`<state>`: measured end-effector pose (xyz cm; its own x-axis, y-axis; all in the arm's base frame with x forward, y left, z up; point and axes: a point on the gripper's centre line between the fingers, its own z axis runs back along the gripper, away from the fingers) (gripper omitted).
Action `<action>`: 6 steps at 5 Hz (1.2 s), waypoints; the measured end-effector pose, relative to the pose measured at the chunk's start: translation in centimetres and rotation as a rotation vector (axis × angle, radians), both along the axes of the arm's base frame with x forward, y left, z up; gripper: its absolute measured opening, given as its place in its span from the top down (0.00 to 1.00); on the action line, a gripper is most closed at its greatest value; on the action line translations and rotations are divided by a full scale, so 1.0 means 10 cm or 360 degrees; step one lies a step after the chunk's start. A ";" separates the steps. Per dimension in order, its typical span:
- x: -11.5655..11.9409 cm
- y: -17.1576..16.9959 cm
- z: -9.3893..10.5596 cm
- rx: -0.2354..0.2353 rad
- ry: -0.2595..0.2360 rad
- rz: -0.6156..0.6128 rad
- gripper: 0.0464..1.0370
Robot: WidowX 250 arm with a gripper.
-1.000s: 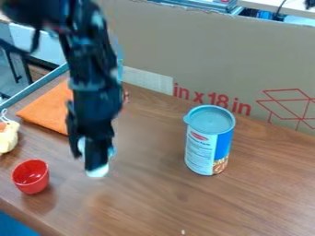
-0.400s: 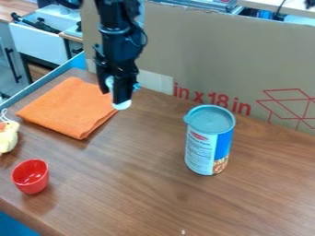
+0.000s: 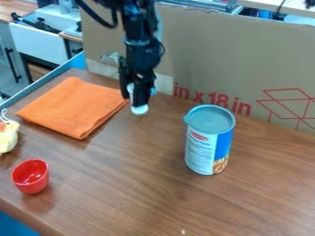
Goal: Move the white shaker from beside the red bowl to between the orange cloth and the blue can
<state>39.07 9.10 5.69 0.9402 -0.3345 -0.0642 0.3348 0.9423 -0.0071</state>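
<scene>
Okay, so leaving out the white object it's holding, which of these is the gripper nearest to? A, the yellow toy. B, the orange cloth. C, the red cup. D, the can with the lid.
B: the gripper, with the white object in it, hangs just beside the orange cloth, while the red cup, the can and the yellow toy are farther off.

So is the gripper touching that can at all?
Apart. The camera view shows a plain gap between the gripper and the can, with tabletop visible there.
</scene>
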 end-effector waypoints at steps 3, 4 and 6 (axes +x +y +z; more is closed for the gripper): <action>0.05 -0.03 -0.12 0.0011 0.0223 -0.0071 0.39; -0.07 -0.08 -0.15 0.0042 0.0247 -0.0077 0.07; -0.26 -0.11 0.37 0.0120 0.0002 0.0009 0.03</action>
